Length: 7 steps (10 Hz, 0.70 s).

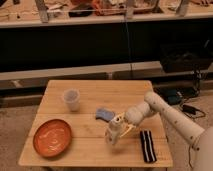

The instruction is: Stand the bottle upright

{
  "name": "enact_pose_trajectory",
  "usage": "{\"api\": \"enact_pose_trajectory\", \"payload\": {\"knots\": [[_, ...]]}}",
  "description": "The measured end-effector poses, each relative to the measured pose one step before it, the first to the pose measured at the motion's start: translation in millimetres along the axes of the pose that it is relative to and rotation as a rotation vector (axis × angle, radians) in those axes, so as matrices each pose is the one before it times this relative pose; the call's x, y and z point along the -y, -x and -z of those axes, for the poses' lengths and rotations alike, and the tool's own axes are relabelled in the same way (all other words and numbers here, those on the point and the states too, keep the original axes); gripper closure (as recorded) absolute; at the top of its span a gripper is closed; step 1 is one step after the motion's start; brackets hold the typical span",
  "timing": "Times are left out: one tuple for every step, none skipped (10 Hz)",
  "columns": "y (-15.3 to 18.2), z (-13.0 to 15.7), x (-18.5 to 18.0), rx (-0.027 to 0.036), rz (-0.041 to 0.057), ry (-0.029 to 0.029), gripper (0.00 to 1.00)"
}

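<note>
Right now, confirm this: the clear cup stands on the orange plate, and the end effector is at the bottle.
Wrong on one count: the camera view shows the clear cup standing on the table, apart from the orange plate. The end effector is indeed at the bottle, near the front edge.
</note>
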Motion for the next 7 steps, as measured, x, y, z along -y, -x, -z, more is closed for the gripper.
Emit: {"api": "enact_pose_trajectory", "payload": {"knots": [[-12.28, 0.19, -2.68, -0.00644, -0.00795, -0.01124, 1.00], [-8.99, 1.14, -1.06, -0.00654, -0.00878, -0.00838, 1.00], [-6.36, 0.23, 0.12, -0.00644, -0.00536, -0.00173, 1.00], [-5.33, -0.13, 1.28, -0.01250, -0.00746, -0.00210, 1.00], [-1.16, 1.49, 1.20, -0.01536, -0.00491, -0.01146, 0.97], [-1.33, 1.34, 0.55, -0.01171, -0.00363, -0.01151, 0.89], [-0.15, 1.74, 0.23, -0.00869, -0.00065, -0.00937, 0.81]]}}
